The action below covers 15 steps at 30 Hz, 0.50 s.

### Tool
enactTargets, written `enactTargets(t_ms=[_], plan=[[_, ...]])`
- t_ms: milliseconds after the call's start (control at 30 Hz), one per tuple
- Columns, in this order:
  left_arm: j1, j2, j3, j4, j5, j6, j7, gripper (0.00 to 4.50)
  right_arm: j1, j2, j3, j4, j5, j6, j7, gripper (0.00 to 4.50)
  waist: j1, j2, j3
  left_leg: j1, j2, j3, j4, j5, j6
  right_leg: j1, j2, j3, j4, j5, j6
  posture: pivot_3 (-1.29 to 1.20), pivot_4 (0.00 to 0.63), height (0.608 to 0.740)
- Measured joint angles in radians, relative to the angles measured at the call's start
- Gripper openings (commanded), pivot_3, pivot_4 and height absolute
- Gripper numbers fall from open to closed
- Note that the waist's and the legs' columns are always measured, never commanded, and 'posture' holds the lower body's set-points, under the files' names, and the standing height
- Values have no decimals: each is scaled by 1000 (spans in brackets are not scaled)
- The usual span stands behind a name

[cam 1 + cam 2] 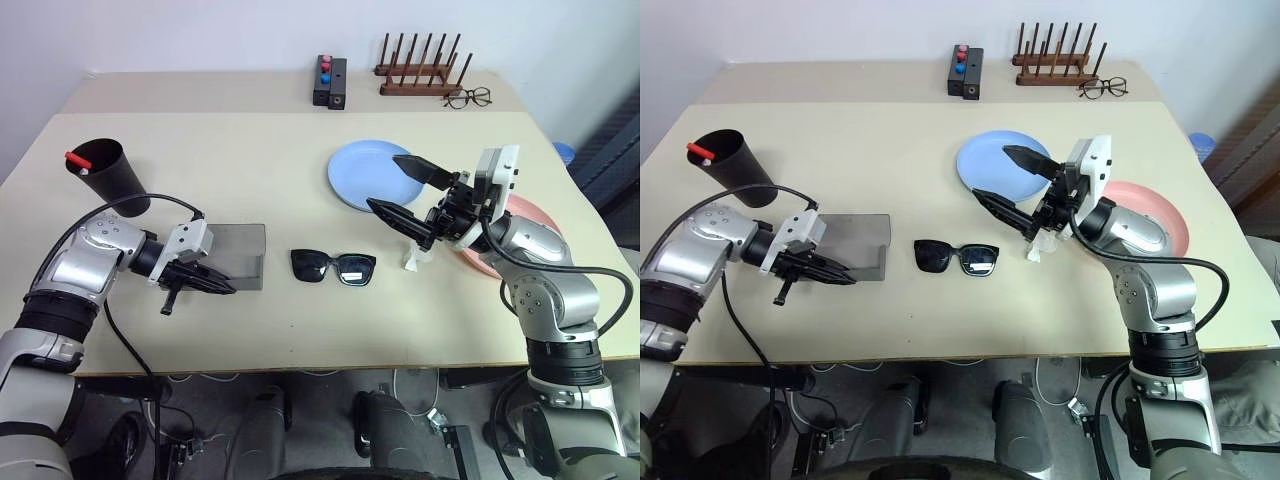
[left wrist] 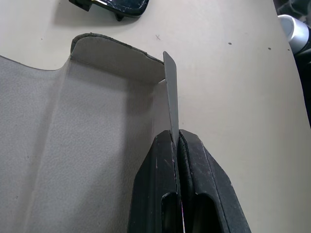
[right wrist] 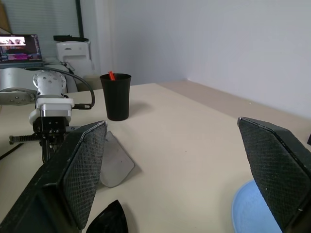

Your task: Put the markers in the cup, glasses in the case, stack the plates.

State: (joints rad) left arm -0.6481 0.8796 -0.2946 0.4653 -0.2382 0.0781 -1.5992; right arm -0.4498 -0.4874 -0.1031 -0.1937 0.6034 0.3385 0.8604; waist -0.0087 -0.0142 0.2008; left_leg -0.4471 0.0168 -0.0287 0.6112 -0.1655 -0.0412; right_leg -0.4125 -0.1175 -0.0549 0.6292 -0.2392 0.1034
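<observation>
Worktop [image 1: 250,180]: beige, set against a pale wall.
Far edge: wooden rack [image 1: 420,70], wire-framed eyeglasses [image 1: 468,97], small black box [image 1: 330,82].
Left claw [image 1: 222,287]: near left, fingers pressed together on the near side wall of the case [image 1: 235,250].
Case: open and empty, grey lining up.
Sunglasses [image 1: 333,267]: near centre, just right of the case, well apart from both claws.
Right claw [image 1: 405,190]: raised above the worktop, fingers wide apart, holding nothing.
White tissue [image 1: 414,260]: just below the right claw, right of the sunglasses.
Blue plate [image 1: 365,175]: beyond the right claw.
Pink plate [image 1: 530,215]: far right, behind the right arm.
Cup [image 1: 112,177]: far left, red-capped marker [image 1: 78,160] inside.
</observation>
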Motion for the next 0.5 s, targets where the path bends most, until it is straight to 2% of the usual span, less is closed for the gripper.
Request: enactTargets(t_ms=[233, 367, 500], plan=[[-3, 0, 1, 3, 4, -18, -12, 4381, 0, 0, 0, 0, -2, -3, -1, 4406, -1, 0, 0, 0, 0, 0, 0, 0, 0, 0, 0, 0, 0, 0, 0, 0, 150, 740], [-29, 28, -7, -4, -52, 2, -12, 4449, 0, 0, 0, 0, -2, -4, 0, 4406, 0, 0, 0, 0, 0, 0, 0, 0, 0, 0, 0, 0, 0, 0, 0, 0, 150, 740], [-161, 47, -15, -71, -190, 133, -12, 4449, -2, 0, 0, 4, -10, -16, 3, 4406, 7, 0, 0, -2, 0, -1, 1, 0, 0, 0, 0, 0, 0, 0, 0, 0, 150, 740]])
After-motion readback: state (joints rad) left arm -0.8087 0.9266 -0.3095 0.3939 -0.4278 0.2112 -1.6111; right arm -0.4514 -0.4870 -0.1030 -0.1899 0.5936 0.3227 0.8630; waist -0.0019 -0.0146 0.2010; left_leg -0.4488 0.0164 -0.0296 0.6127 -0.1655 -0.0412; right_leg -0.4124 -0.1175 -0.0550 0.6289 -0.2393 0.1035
